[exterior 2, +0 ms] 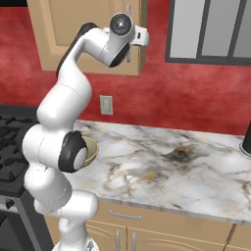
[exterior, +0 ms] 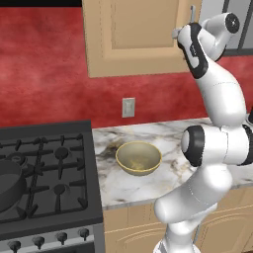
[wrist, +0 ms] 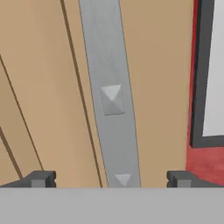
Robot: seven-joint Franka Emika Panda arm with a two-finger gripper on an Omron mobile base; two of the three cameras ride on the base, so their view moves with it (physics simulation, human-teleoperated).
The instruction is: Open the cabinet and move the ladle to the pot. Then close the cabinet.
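Cabinet door shut, claw lined up on its handle

Cabinet (exterior: 133,37) hangs on the red wall above the counter (exterior 2: 162,162), its door closed, so I judge the opening step has not begun. From the hand view I have the claw (wrist: 111,178) spread as wide as it goes, one fingertip (wrist: 41,178) on either side of the silver bar handle (wrist: 111,100) and holding nothing. The bar runs nearly straight up between the tips, tilted slightly in that view. I cannot say for certain whether the tips have reached the bar's depth or sit just short of it; the close view flattens that.

I expect the handle to be rigid, studded metal, so a squeeze across its width should seat well but may slide along its length. I would take it at mid-height, away from the mounts. The door should be stiff and light, swinging on a hinge I read as the far side from the handle, so the pull has to follow an arc, not a straight line.

Ladle is presumably behind that door. The pot (exterior: 9,185) sits on the stove (exterior: 49,173) at the left, well apart from the cabinet, with a tan bowl (exterior: 138,158) on the counter between.
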